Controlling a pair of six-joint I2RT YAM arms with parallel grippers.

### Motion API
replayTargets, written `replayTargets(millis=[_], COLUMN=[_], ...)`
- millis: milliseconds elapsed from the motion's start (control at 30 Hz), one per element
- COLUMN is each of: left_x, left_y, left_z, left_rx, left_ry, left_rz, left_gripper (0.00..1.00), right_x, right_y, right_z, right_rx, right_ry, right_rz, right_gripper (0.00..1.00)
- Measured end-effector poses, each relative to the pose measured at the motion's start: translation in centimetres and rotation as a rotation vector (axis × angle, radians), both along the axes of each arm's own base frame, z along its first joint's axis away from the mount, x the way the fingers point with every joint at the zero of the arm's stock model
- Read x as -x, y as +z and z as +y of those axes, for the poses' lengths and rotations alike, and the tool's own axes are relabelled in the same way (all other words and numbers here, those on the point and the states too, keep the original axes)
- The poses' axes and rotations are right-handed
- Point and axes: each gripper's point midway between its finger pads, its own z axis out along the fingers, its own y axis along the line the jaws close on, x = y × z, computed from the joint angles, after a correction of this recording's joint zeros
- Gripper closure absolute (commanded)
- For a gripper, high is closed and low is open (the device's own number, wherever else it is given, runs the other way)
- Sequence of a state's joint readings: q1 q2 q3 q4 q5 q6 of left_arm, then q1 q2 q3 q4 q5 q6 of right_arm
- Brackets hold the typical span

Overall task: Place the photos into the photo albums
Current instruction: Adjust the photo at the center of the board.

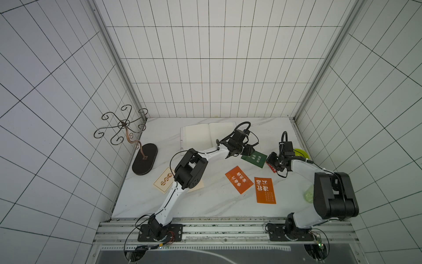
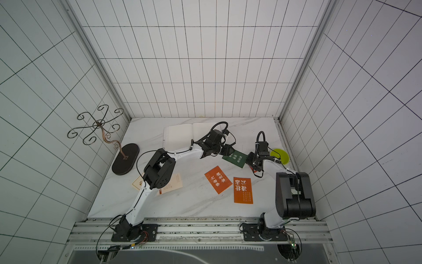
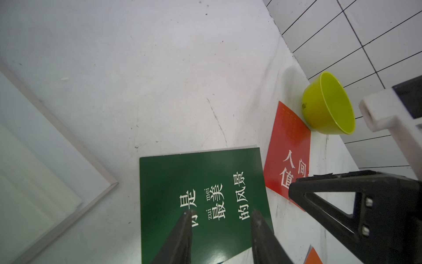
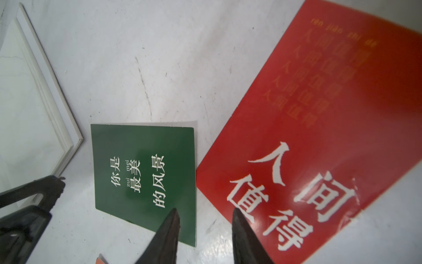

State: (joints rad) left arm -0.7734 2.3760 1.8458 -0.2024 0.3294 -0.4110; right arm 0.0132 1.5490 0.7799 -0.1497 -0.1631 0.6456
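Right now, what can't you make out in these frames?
- Red card: top views, mostly under the right arm; its small print blurs in the right wrist view.
- Cream cards: top views, left arm covers parts.
- Album: cut off by both wrist views' edges.
- Pale green thing: top view, behind the right arm.

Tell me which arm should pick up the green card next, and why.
Left, probably. The left gripper hangs open right over the green card, near the open album. The right gripper, also open, straddles the gap between that card and the red card.
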Motion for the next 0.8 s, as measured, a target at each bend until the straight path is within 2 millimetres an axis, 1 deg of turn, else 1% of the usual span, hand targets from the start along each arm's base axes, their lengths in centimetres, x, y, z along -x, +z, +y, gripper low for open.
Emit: replayTargets(millis=[133, 300, 633, 800], left_x=[0.2, 0.5, 0.7, 0.7], left_y=[-1.4, -2.6, -3.6, -3.7], left_z=[0.1, 0.5, 1.3, 1.4], left_rx=[-0.018, -0.048, -0.094, -0.097], left_ry=[-0.003, 0.001, 0.021, 0.023], left_rz=[0.024, 0.049, 0.068, 0.068], left_gripper=[0.59, 0.59, 0.59, 0.59], right_x=[0.3, 0.1, -0.4, -0.7], right_y=[-1.2, -1.3, -1.3, -1.2], right_z=[0.1, 0.4, 1.4, 2.0], right_rx=[-0.004, -0.019, -0.087, -0.122], right_ry=[0.003, 0.010, 0.019, 0.024], right_rz=[0.036, 0.034, 0.028, 0.019], right_gripper=[0.60, 0.61, 0.61, 0.61])
